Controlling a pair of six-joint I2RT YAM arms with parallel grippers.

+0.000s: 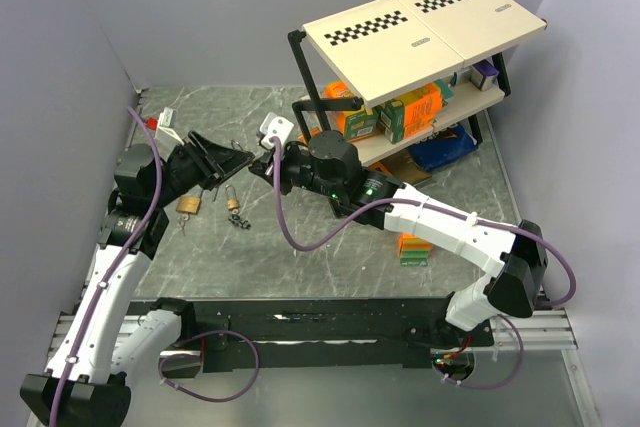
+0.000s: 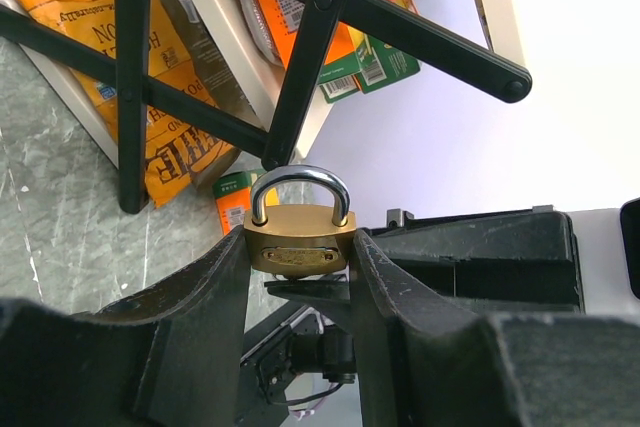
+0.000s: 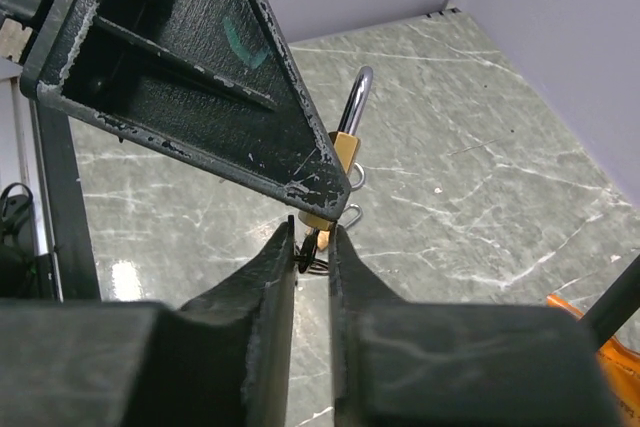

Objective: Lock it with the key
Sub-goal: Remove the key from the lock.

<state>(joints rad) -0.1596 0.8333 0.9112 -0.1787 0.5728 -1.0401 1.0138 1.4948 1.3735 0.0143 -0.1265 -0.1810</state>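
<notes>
My left gripper point(image 1: 250, 159) is shut on a brass padlock point(image 2: 299, 238) and holds it above the table. In the left wrist view its fingers point(image 2: 225, 277) press the lock's two sides and both legs of the steel shackle sit in the body. My right gripper point(image 1: 268, 165) meets it from the right. In the right wrist view the right gripper point(image 3: 313, 237) is shut on a small dark-headed key point(image 3: 318, 243), which sits right under the padlock's point(image 3: 346, 150) bottom face. The left gripper's finger point(image 3: 200, 77) hides most of the lock there.
A second brass padlock point(image 1: 188, 204) and a small padlock with keys point(image 1: 235, 209) lie on the marble table under the grippers. A black-framed shelf point(image 1: 420, 27) with orange and green boxes point(image 1: 400, 112) stands at the back right. An orange box point(image 1: 413, 247) lies under the right arm.
</notes>
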